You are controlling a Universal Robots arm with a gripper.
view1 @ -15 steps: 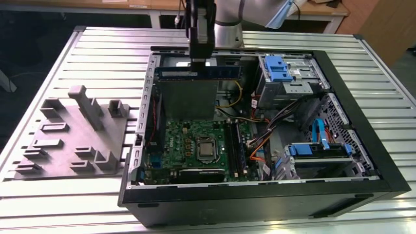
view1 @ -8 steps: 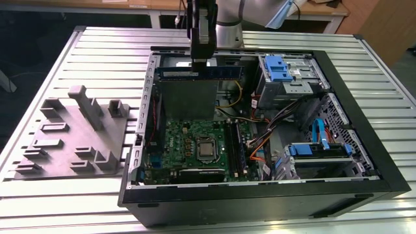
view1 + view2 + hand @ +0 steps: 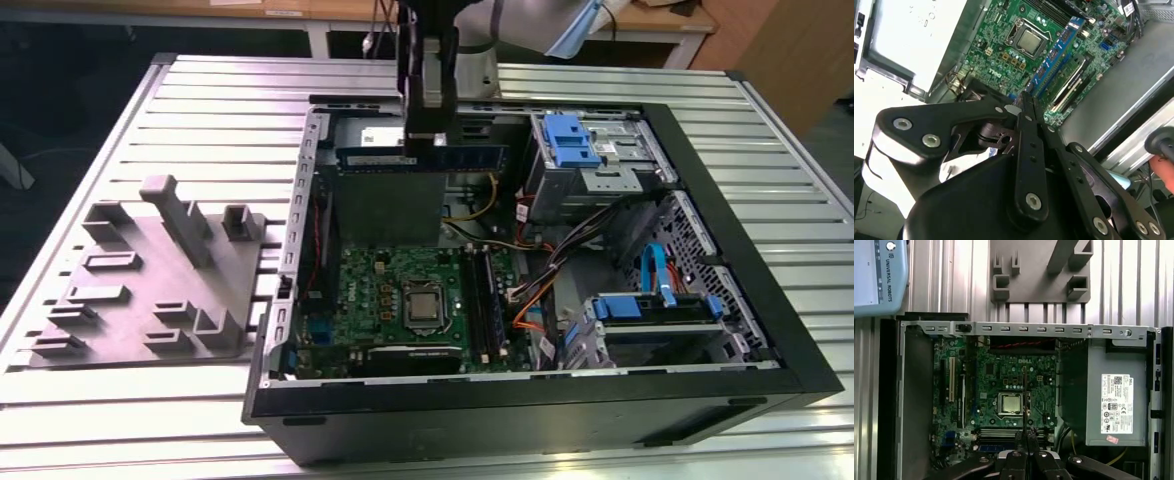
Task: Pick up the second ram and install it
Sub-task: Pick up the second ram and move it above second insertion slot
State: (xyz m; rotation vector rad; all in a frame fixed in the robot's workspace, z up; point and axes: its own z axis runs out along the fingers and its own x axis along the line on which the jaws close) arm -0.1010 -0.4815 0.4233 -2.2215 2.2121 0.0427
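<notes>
My gripper (image 3: 427, 148) hangs over the back part of the open computer case (image 3: 747, 330), shut on the second ram (image 3: 467, 158). The ram is a long, thin, dark bluish stick held level by its middle, high above the green motherboard (image 3: 387, 290). In the second wrist view the ram (image 3: 1056, 52) runs lengthwise out from my gripper (image 3: 1026, 102) over the board. In the first wrist view it shows edge-on as a thin dark line (image 3: 1025, 395) above my gripper (image 3: 1026, 436). The long memory slots (image 3: 487, 310) lie beside the processor (image 3: 424, 303).
A grey power-supply box (image 3: 1109, 395) fills one end of the case. Drive cages with blue latches (image 3: 581, 140) and orange and black cables (image 3: 534, 300) crowd the exterior view's right. A grey moulded fixture (image 3: 147, 280) sits on the slatted table at the exterior view's left.
</notes>
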